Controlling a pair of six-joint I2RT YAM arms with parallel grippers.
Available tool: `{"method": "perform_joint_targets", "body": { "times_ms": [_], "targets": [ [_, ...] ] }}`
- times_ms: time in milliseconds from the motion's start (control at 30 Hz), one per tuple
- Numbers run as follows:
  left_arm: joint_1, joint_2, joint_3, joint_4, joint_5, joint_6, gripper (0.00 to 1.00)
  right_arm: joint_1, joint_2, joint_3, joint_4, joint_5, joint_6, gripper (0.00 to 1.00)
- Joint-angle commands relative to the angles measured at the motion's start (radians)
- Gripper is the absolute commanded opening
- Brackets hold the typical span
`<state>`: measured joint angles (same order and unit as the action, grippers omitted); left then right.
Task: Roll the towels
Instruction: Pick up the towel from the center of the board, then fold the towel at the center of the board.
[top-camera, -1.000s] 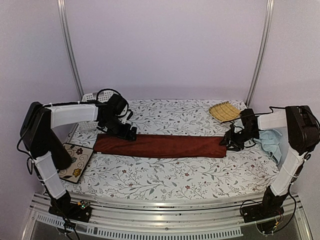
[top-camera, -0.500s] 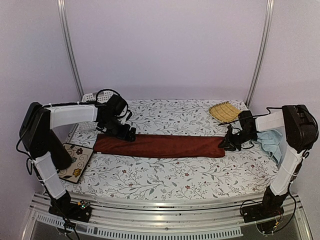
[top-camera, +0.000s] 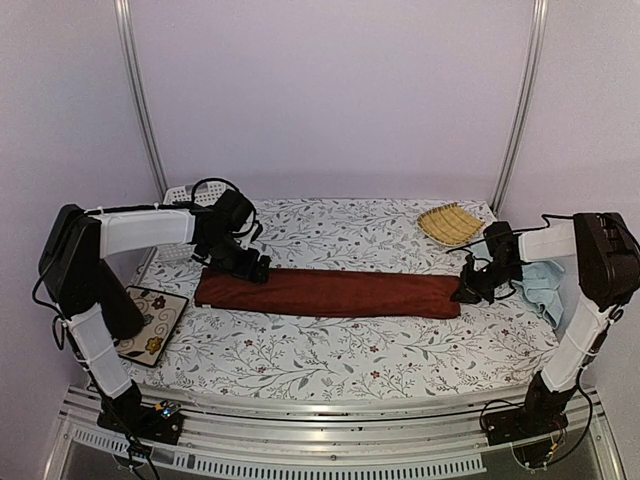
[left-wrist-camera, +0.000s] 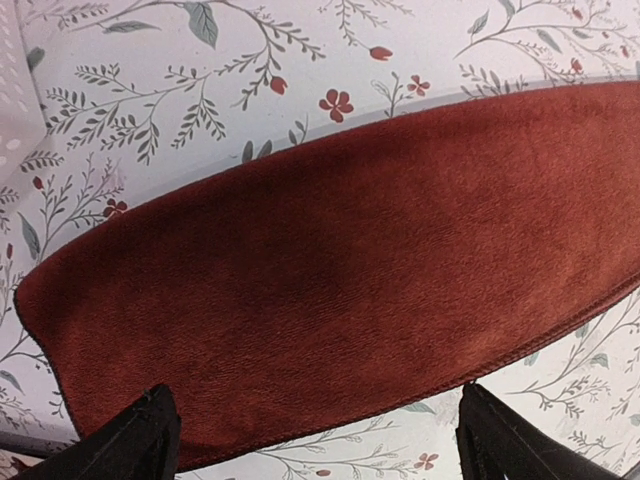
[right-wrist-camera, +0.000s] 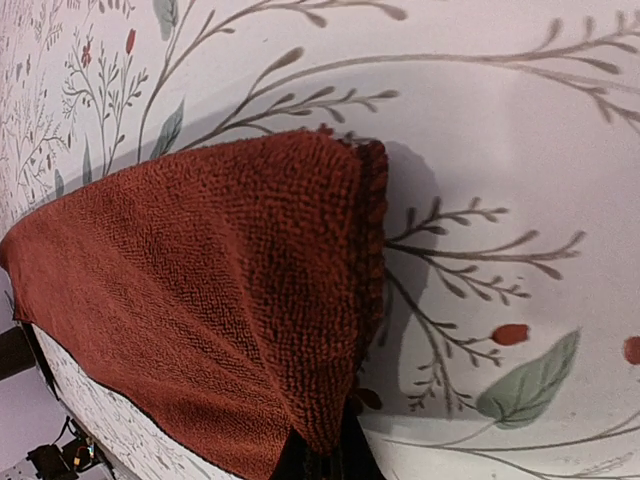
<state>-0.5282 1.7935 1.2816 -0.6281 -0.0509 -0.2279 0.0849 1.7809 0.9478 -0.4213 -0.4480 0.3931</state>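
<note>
The dark rust-red towel (top-camera: 330, 292) lies folded into a long flat strip across the middle of the table. My left gripper (top-camera: 255, 268) hovers over its left end, jaws wide open. In the left wrist view the black fingertips (left-wrist-camera: 140, 440) straddle the red towel (left-wrist-camera: 330, 270) near its front hem, gripper (left-wrist-camera: 320, 450) holding nothing. My right gripper (top-camera: 465, 293) is shut on the strip's right end. The right wrist view shows that corner of the towel (right-wrist-camera: 200, 290) pinched in the gripper (right-wrist-camera: 322, 462) and lifted slightly. The pale blue towel (top-camera: 545, 285) lies crumpled at the right edge, behind the right arm.
A yellow woven mat (top-camera: 448, 222) sits at the back right. A white perforated basket (top-camera: 180, 195) stands at the back left behind the left arm. A patterned square tile (top-camera: 150, 325) lies at the front left. The floral tablecloth (top-camera: 330, 360) covers the table.
My right gripper has closed on the red towel's right end and drawn it a little to the right, so the whole strip shifted that way. The left gripper stayed open, nearly still.
</note>
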Motion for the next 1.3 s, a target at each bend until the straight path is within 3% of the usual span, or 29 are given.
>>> {"method": "perform_joint_targets", "body": {
  "times_ms": [0,400,767,933,1267],
  "targets": [
    [-0.003,-0.025,-0.014,-0.020,-0.018,0.010,0.97,-0.084,-0.088,-0.018,-0.115,0.090,-0.050,0.02],
    [-0.003,0.019,-0.062,-0.015,-0.022,0.007,0.96,-0.233,-0.125,0.009,-0.196,0.140,-0.130,0.02],
    [-0.007,0.037,-0.127,0.002,0.065,0.002,0.87,-0.288,-0.167,0.077,-0.241,0.078,-0.151,0.02],
    [-0.009,0.041,-0.130,0.011,0.061,-0.004,0.85,-0.208,-0.216,0.160,-0.329,0.053,-0.162,0.02],
    [-0.006,0.045,-0.054,-0.008,0.038,0.007,0.86,0.091,-0.190,0.301,-0.408,-0.012,-0.102,0.02]
  ]
}}
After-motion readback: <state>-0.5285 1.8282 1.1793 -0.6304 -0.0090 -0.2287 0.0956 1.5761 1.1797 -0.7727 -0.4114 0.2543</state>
